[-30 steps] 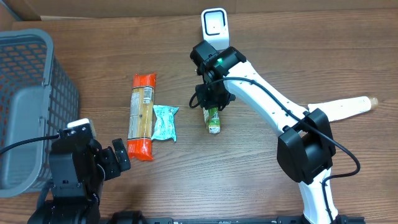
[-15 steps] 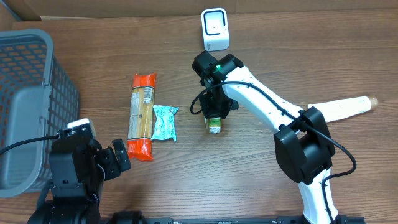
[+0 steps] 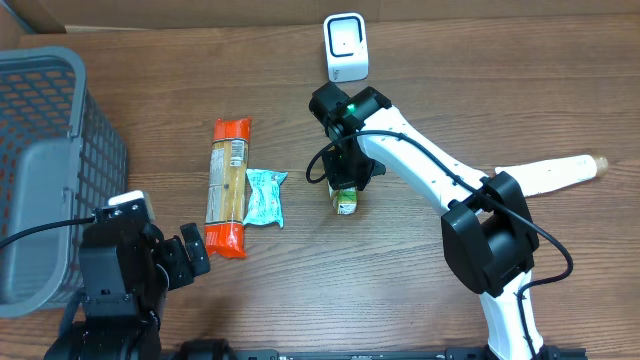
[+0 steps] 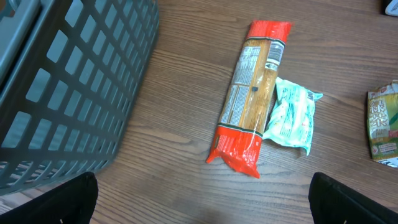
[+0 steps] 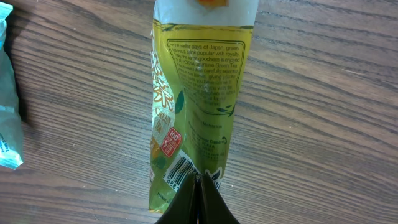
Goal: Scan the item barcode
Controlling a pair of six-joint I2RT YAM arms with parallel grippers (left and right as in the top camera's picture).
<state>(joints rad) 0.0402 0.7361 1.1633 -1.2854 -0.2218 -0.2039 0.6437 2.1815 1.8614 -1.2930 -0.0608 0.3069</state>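
A green tea packet (image 3: 345, 204) (image 5: 199, 93) lies on the wooden table, its barcode (image 5: 180, 171) at the end nearest my right wrist camera. My right gripper (image 3: 345, 182) (image 5: 199, 180) is shut, its fingertips pinched together on that end of the packet, right beside the barcode. The white barcode scanner (image 3: 345, 45) stands at the far edge, beyond the packet. My left gripper (image 3: 200, 255) (image 4: 202, 199) stands open near the front left with nothing between its fingers; the green packet (image 4: 382, 124) shows at the right edge of its view.
A grey mesh basket (image 3: 50, 170) (image 4: 74, 81) stands at the left. A long orange pasta packet (image 3: 228, 185) (image 4: 252, 99) and a teal pouch (image 3: 265, 195) (image 4: 289, 112) lie side by side left of the green packet. A white handle-like object (image 3: 560, 172) lies at the right.
My right gripper has come down over the green packet, away from the scanner, and closed on the packet's end. The left arm has not moved.
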